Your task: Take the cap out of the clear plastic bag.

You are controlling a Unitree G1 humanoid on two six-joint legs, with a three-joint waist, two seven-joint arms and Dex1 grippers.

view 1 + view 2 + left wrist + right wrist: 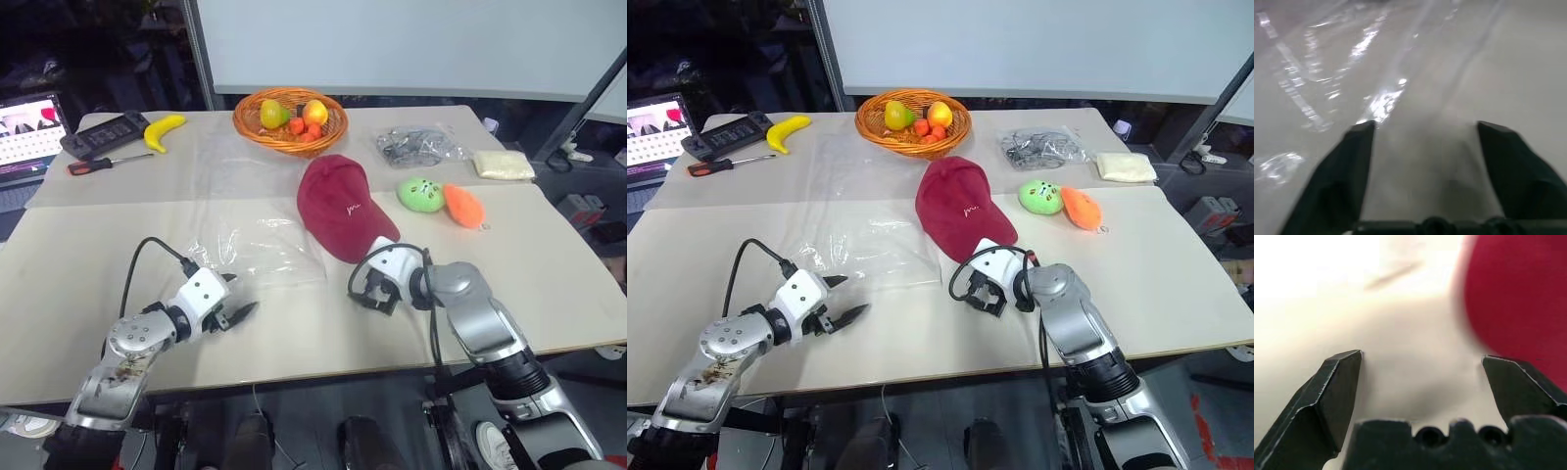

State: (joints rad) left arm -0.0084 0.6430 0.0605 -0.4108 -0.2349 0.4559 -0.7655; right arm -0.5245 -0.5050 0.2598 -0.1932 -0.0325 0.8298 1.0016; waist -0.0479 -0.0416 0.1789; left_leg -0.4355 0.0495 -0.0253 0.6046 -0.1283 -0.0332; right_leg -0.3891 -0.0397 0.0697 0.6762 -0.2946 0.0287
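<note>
The maroon cap point(338, 206) lies on the table, brim toward me, with no plastic over it. Just to its left the clear plastic bag point(257, 250) lies flat and crinkled. My left gripper point(238, 296) hovers open at the bag's near edge, nothing between its fingers; in the left wrist view the glossy bag point(1352, 63) spreads ahead of the open left gripper point(1425, 129). My right gripper point(370, 299) is open just in front of the cap's brim, holding nothing. In the right wrist view the right gripper point(1422, 360) has the cap point(1518, 298) beyond one fingertip.
At the back stand a wicker basket point(333, 132) of fruit, a banana point(163, 130), a screwdriver point(103, 164), a black device point(103, 134) and a laptop point(29, 132). To the right lie a small clear bag with grey contents point(419, 145), green point(421, 193) and orange point(464, 206) plush toys, and a white pack point(504, 164).
</note>
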